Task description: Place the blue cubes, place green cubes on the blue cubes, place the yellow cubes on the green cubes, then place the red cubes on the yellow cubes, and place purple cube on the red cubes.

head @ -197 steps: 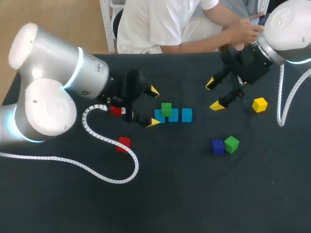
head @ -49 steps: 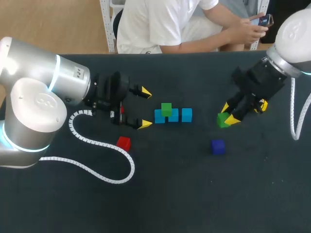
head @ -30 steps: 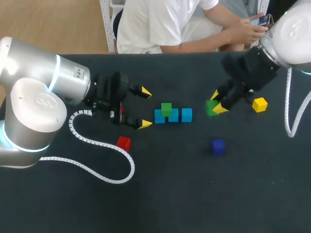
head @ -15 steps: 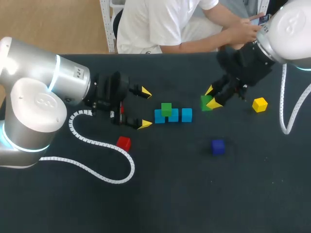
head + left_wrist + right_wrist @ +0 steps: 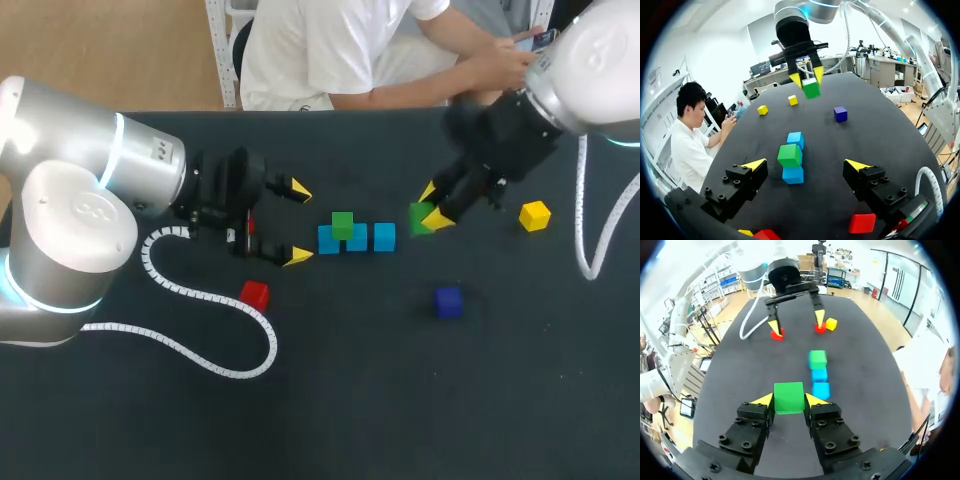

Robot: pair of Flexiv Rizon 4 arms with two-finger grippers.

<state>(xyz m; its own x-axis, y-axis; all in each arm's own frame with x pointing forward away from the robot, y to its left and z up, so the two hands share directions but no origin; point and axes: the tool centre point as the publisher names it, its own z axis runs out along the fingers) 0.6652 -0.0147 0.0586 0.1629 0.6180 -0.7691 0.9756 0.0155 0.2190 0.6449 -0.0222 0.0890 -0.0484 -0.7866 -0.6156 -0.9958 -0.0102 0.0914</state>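
Note:
Three blue cubes (image 5: 357, 238) lie in a row at mid table, and a green cube (image 5: 343, 225) sits on top of them. My right gripper (image 5: 430, 207) is shut on a second green cube (image 5: 421, 217), held above the table just right of the row. In the right wrist view that green cube (image 5: 789, 397) fills the gap between the fingers, with the row (image 5: 819, 374) ahead. My left gripper (image 5: 298, 223) stands open to the left of the row, nothing in it; its view shows the stack (image 5: 790, 155) ahead.
A yellow cube (image 5: 535, 215) lies at the right, a purple cube (image 5: 449, 302) in front of the row, a red cube (image 5: 255, 295) beside the left arm's white cable (image 5: 210, 300). Another red cube (image 5: 820, 328) and a yellow one (image 5: 831, 324) lie by the left gripper.
My right gripper has carried the green cube leftwards, closer to the blue row. The left arm has kept still.

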